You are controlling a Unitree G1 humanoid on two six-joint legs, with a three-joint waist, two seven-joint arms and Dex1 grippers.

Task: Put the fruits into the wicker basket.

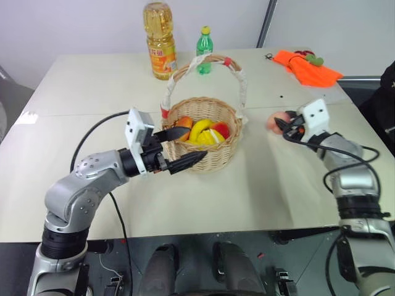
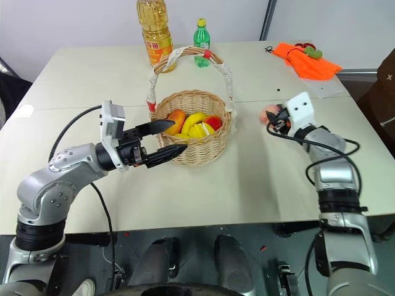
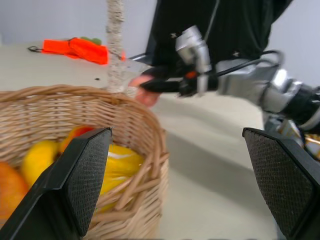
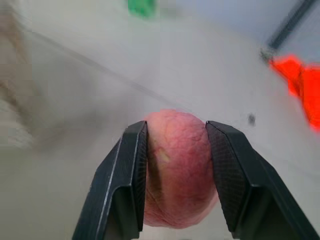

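Broadly, a pale matte table (image 1: 203,203), smooth and flat, with a faint seam running left to right across its middle. At centre, the wicker basket (image 1: 213,157): round, tan, tightly woven, with a tall arched handle (image 1: 241,77) wrapped in white cord and banded red near its ends. Inside, smooth-skinned fruits heaped together: a bright yellow curved piece (image 1: 202,129), an orange-red round one (image 1: 182,123) at the left rim, a red one (image 1: 221,129) at the right. Behind the basket, a tall clear plastic bottle of golden oil (image 1: 160,40); just beside it, a small green bottle (image 1: 204,49) with a yellow cap. At the far right corner, a crumpled orange cloth (image 1: 308,66).

Left gripper (image 1: 184,148) level at the basket's near-left wall, black textured fingers spread wide, holding nothing; upper finger seemingly over the rim, though contact hard to judge.

Right gripper (image 4: 175,175) right of the basket and well apart from it, clamped on the peach (image 4: 177,170): round, pink-orange, finely dimpled skin, pinched between two flat cross-hatched pads and apparently held above the tabletop.
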